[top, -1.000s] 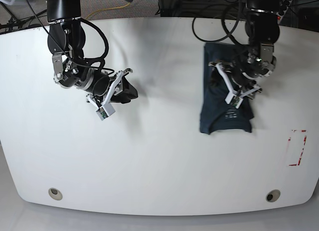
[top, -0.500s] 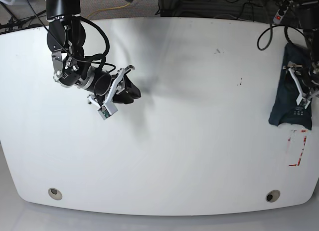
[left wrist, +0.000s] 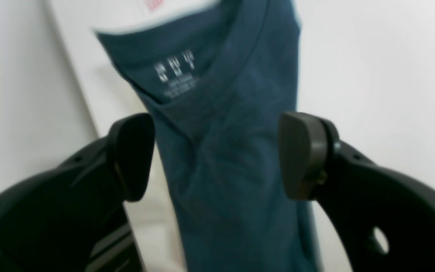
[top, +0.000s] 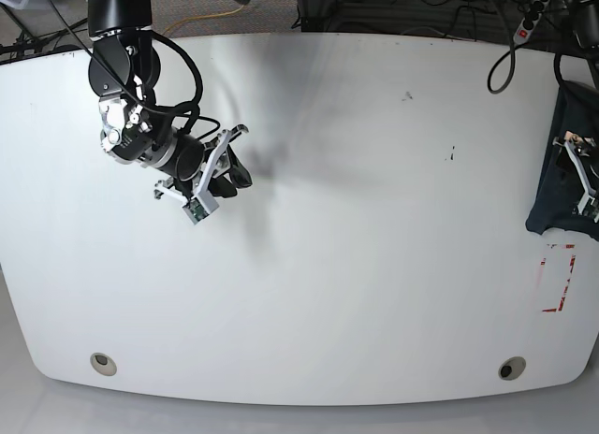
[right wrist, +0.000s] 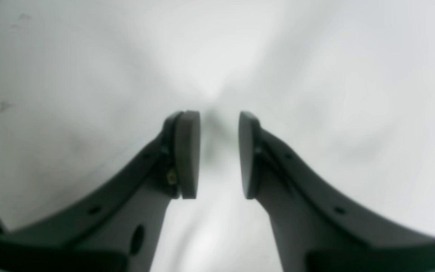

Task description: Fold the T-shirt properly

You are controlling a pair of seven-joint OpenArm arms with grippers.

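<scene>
T-shirt (left wrist: 236, 158), soft, light and limp, lies folded well below your left gripper's (left wrist: 217, 155) wide-open, empty jaws; pinch doubled edges, while the right gripper (right wrist: 217, 155) hangs part-open, empty.

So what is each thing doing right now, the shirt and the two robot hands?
T-shirt: folded into a narrow bundle, lying at the table's edge, neck label showing, not gripped.
Left gripper: jaws spread wide well above the shirt, not closed on it.
Right gripper: jaws a little apart, nothing between them, over bare table.
Table: white, with a red marked rectangle near the shirt.
</scene>
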